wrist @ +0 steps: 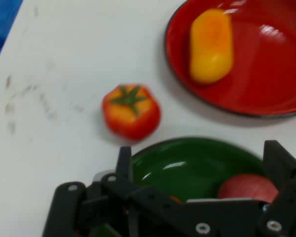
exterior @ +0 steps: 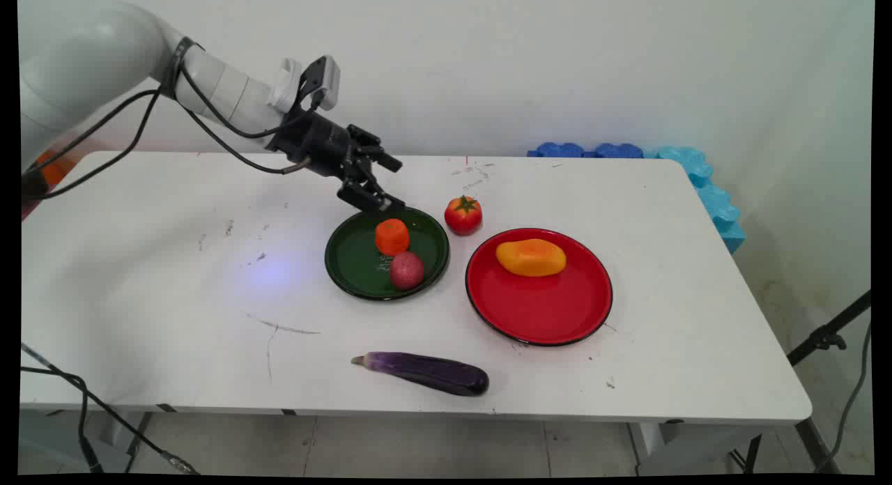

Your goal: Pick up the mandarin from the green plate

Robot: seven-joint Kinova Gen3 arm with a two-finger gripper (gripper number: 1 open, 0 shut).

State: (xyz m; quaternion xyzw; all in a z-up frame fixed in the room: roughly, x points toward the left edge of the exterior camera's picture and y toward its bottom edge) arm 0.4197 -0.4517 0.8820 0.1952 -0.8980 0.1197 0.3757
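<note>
Black against the white bench (exterior: pixel 174 276), the gripper (exterior: pixel 387 185) hangs over the far rim of the green plate (exterior: pixel 355 265) in the main view, its fingers spread apart and holding nothing. On the green plate sit an orange carrot piece (exterior: pixel 391 236), nearest the gripper, and a reddish potato (exterior: pixel 406 270) just on the near side of it. A tomato (exterior: pixel 463 214) stands on the bench just right of the green plate; further right lies a red plate (exterior: pixel 540 311) carrying a yellow-orange mango (exterior: pixel 531 257). A purple eggplant (exterior: pixel 425 371) lies well nearer the camera than the green plate. Blue foam (exterior: pixel 697 178) sits at the bench's far right corner. In the hand view, the open fingers (wrist: pixel 124 163) straddle the green plate (wrist: pixel 197 163), with the potato (wrist: pixel 246 186) beside the right finger, the tomato (wrist: pixel 131 111) just beyond the plate's rim, and the red plate (wrist: pixel 266 84) with the mango (wrist: pixel 211 44) further off. If the gripper came down here, a finger could catch the green plate's rim and tip it, or knock the round pieces so they roll off toward the tomato.
</note>
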